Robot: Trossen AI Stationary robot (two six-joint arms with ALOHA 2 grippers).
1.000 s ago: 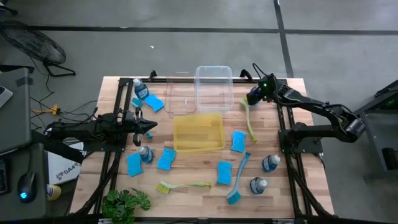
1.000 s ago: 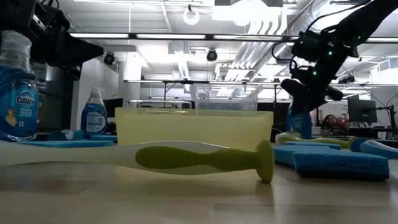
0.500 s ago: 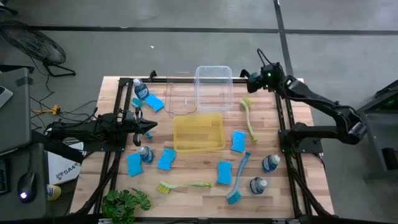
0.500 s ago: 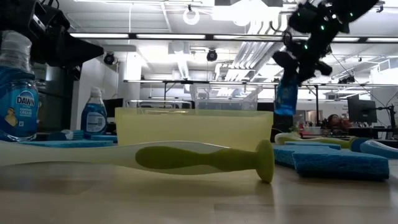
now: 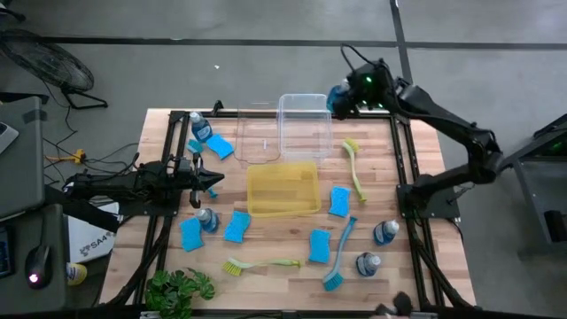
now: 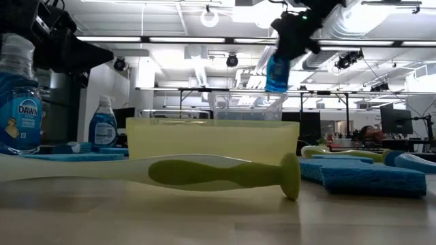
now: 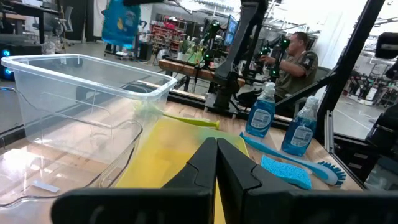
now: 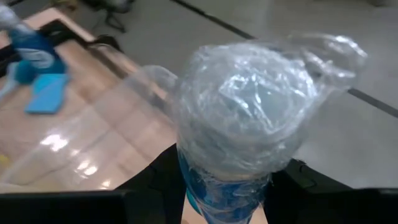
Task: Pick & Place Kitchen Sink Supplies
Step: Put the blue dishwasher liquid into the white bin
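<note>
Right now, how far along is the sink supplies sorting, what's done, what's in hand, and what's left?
Done: nothing visible yet; the clear bin and yellow bin look empty. In hand: the right gripper holds a bottle in the air near the clear bin. Left: other bottles, the sponges and the brushes lie scattered on the table. The left gripper waits shut at the table's left.

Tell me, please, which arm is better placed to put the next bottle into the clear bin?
The right. Its end effector already holds a bottle in the air beside the clear bin. The left end effector is shut, empty, and waits near the table's left edge.
</note>
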